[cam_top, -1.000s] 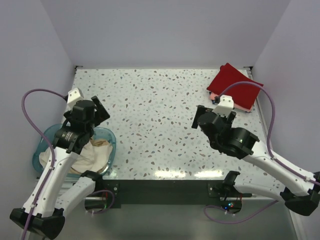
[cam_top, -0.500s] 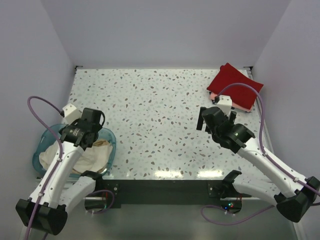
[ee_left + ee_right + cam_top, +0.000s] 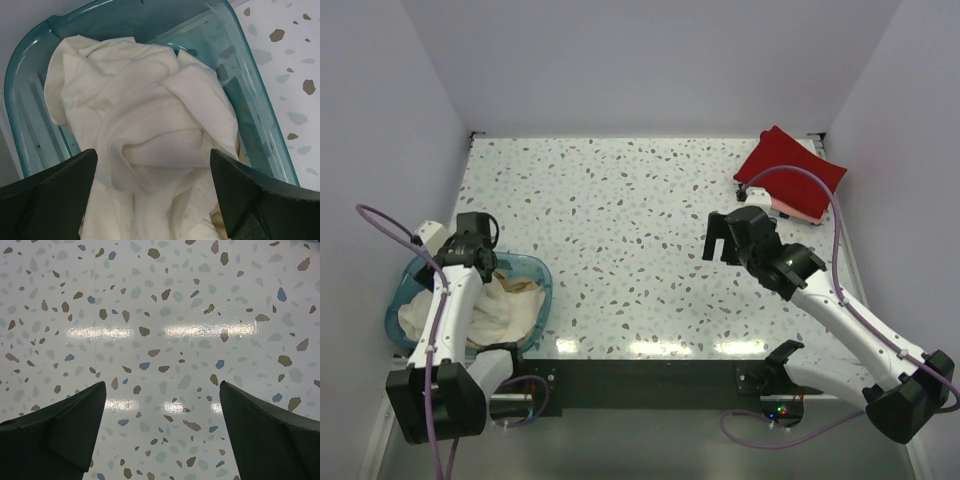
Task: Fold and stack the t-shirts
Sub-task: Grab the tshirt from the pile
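Cream-white t-shirt (image 3: 150, 125) crumpled in tub (image 3: 252, 95), near left | left pincer (image 3: 152, 155) wide open above it, empty | right pincer (image 3: 162, 387) wide open over bench (image 3: 160, 300), empty

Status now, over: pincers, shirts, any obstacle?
Left pincer open above cream shirt in tub. Right pincer open, empty, over table. Red shirt folded on pink shirt, far right corner. No obstacle seen.

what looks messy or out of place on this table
Nothing is spilled or damaged. The cream shirt lies crumpled in the blue tub at the near left, unfolded. At the far right corner, the folded red shirt sits on a pink shirt, the stack turned askew to the table edge.
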Motion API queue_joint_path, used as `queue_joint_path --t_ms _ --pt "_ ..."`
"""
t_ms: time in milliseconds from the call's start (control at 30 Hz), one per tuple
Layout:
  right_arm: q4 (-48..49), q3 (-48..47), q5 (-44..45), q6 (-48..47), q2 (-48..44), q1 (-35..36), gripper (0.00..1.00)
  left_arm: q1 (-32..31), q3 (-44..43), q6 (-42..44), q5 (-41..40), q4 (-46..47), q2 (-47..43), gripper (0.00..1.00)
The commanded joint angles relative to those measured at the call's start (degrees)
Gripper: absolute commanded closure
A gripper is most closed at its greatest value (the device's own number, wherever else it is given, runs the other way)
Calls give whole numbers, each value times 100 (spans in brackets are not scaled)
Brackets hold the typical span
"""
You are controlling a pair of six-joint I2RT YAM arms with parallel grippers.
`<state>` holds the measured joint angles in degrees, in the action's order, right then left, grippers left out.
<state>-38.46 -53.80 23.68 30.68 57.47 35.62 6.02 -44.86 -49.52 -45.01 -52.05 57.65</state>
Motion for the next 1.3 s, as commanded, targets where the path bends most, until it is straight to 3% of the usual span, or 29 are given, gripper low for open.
queue_joint_path --t_ms 0,200,300,500,533,633,833,967,1100,1233,1267 --pt "400 19 -267 -132 88 -46 1 487 4 811 263 889 255 0" --pt "471 -25 -215 -123 168 -72 1 646 118 918 748 1083 721 6" --pt "462 -8 -171 -115 159 -90 1 663 232 900 871 1109 678 16" --pt "471 89 -109 17 115 -116 1 716 364 874 1012 1013 265 66" --pt "462 72 -101 17 124 -108 1 716 329 856 986 961 134 79" --pt "427 19 -74 -18 141 -116 1 716 -56 839 907 750 -217 99" --pt "401 -122 -13 -88 220 -116 1 716 -1101 689 1003 336 -982 100" --pt "409 -201 31 -158 273 -134 1 716 -1472 917 1240 790 -1632 100" --pt "427 -280 145 -255 308 -134 1 716 -1762 1137 2302 1478 -1994 100" --pt "497 -376 137 -343 343 -143 1 716 -2411 1321 3784 2109 -1592 100" --pt "506 -403 119 -360 361 -134 1 716 -2570 1339 3789 2190 -1468 100"
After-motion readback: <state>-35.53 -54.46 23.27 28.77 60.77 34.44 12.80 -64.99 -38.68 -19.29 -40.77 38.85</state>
